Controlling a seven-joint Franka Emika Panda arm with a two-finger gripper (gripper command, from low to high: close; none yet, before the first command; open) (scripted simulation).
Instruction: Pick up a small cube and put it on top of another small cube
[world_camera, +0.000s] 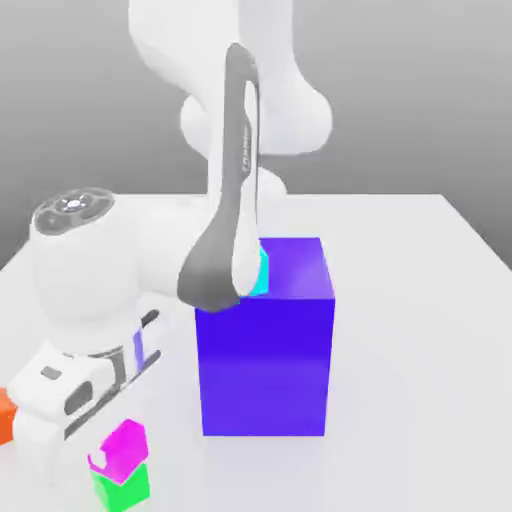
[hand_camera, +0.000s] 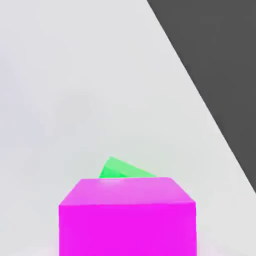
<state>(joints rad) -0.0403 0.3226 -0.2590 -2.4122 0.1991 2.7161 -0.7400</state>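
Fingers (world_camera: 108, 456) at the magenta cube (world_camera: 124, 448), opening and grip impossible to tell, magenta cube at lower left of the exterior view, just above the green cube (world_camera: 124, 489), contact between cubes unclear, blue-purple block (world_camera: 265, 365) near centre.

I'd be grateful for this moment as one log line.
small magenta cube: appears stacked on small green cube | small cyan cube: atop large blue-purple block

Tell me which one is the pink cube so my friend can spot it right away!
Find the big blue-purple block, then look toward the exterior view's left, near the robot's white hand. The small pink cube is there, right above a bright green cube. It's the only pink one; the others are green, orange and cyan.
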